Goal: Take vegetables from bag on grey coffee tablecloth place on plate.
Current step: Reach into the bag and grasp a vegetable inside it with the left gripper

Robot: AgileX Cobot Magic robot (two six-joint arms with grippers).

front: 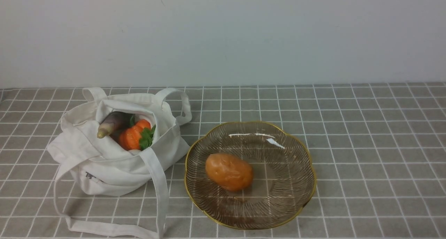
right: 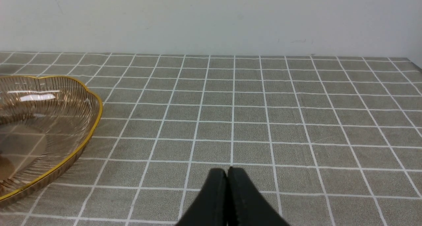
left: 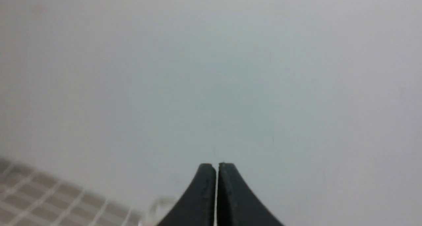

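Note:
In the front view an off-white cloth bag (front: 115, 162) stands open on the grey checked tablecloth (front: 366, 145) at the left. A dark-purple eggplant (front: 113, 123) and an orange pumpkin (front: 134, 137) with green leaves lie in its mouth. The smoky glass plate (front: 289, 183) with a gold rim sits right of the bag and holds a smooth orange-brown potato-like vegetable (front: 229, 171). Neither arm shows in the front view. My left gripper (left: 216, 166) is shut and empty, facing the wall. My right gripper (right: 227, 170) is shut and empty over the cloth, right of the plate (right: 75, 120).
A pale wall runs along the far edge of the table. The bag's long straps (front: 158, 190) trail over the cloth toward the front edge, beside the plate. Bare checked cloth (right: 296, 120) stretches to the right of the plate.

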